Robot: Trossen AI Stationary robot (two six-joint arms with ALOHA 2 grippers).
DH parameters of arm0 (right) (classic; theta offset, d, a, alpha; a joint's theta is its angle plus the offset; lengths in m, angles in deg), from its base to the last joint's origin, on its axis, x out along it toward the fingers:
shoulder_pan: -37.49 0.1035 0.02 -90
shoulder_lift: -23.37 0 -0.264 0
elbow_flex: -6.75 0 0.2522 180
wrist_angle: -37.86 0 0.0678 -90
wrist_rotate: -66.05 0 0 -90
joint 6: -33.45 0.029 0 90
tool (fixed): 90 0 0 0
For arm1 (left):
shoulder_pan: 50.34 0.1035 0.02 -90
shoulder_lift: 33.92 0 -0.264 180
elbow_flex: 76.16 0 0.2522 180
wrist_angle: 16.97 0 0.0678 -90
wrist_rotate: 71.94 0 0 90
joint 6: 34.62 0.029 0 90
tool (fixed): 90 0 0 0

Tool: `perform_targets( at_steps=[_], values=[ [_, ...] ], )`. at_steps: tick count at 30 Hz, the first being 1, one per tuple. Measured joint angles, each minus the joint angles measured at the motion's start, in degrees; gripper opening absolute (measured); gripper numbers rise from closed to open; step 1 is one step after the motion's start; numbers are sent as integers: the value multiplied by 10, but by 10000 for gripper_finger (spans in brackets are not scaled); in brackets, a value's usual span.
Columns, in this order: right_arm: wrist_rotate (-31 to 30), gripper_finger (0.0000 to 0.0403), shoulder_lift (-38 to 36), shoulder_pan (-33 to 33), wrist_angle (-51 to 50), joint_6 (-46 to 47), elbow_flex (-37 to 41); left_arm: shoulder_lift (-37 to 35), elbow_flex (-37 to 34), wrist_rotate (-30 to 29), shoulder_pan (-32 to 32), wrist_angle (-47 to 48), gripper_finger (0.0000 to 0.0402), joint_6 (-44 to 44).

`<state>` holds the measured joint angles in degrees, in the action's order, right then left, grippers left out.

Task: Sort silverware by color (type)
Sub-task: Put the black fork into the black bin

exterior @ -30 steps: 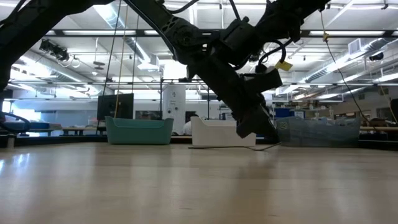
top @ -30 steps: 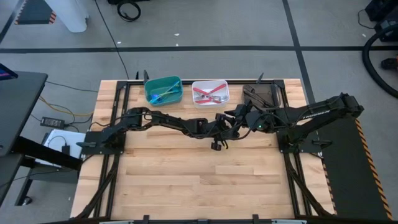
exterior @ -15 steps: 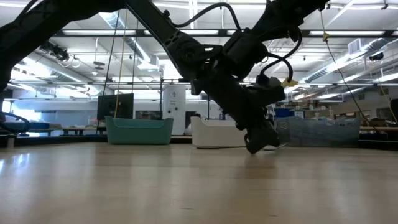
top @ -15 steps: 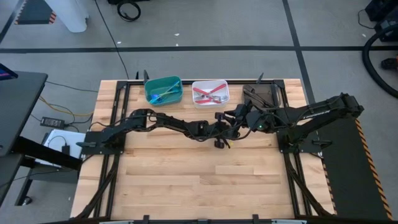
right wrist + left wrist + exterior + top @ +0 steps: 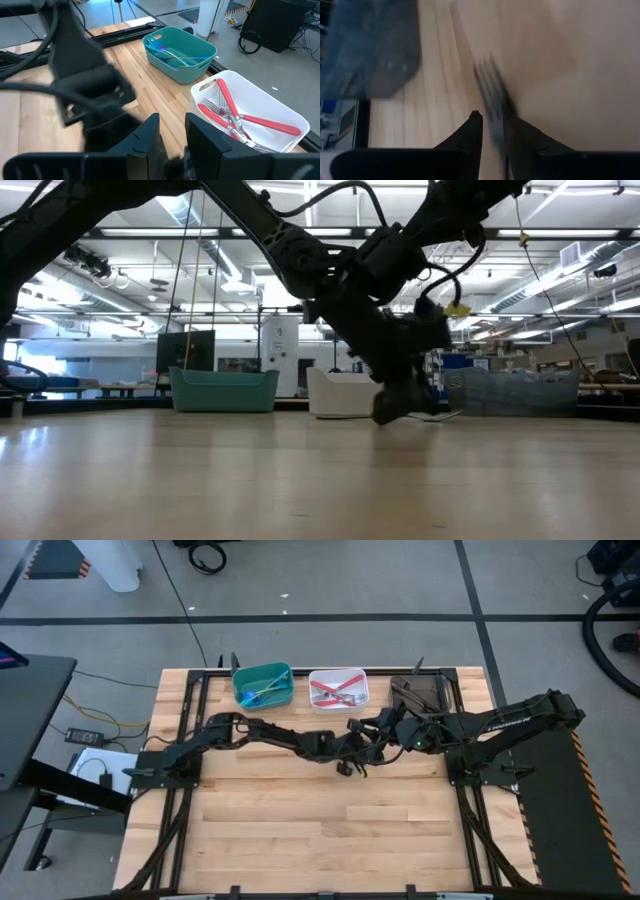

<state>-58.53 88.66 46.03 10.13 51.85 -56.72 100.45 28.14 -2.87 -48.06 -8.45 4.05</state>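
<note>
Left wrist view puts us closest in: our left gripper [image 5: 492,132] has a dark grey fork [image 5: 492,97], not yet gripped, between its two fingers [image 5: 470,137], which stand only narrowly apart around the handle, tines pointing out over the bare wood. The picture is smeared, so we cannot tell whether the fingers touch the table [image 5: 330,830] or hang just above it.

From the high view, that gripper sits near the middle of the table, toward its back edge, with our right gripper [image 5: 372,732] just beside it; the two arms meet there. The right fingers [image 5: 150,132] stand a narrow gap apart, and we see nothing between them.

Farther on, along the back edge, stand the three bins: the teal bin [image 5: 263,685] with blue-teal forks [image 5: 258,692], the white bin [image 5: 338,690] with red-handled forks [image 5: 335,690], and the dark grey bin [image 5: 420,693] toward the back right corner, its contents unclear to us.

We judge this to be the last kind being handled, a dark fork about to be gripped. The next move calls for gripping it and carrying it to the dark grey bin without fouling the right arm.
</note>
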Motion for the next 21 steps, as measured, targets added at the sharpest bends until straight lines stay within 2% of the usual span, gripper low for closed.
perform_targets(
  at_steps=[2, 4, 10, 14, 18, 20, 21],
  values=[
    [2, 103, 0, 0, -2, 0, 0, -17, -3, 5, 10, 47, 84, 8],
    [3, 103, 0, 1, -3, 0, 0, -42, -3, 41, 26, 96, 84, 2],
    [6, 103, 0, 1, -6, -1, 0, -98, -1, 248, 95, 211, 84, -56],
    [5, 103, -1, 1, -4, -1, -1, -112, 4, 273, 128, 233, 84, -47],
    [8, 103, 0, 1, -11, 0, -1, -113, 38, 286, 156, 341, 84, -15],
    [14, 103, 0, 2, -12, 1, -1, -114, 57, 325, 173, 400, 84, -23],
    [20, 103, 0, 2, -14, 1, -1, -115, 64, 363, 181, 437, 84, -31]
  ],
)
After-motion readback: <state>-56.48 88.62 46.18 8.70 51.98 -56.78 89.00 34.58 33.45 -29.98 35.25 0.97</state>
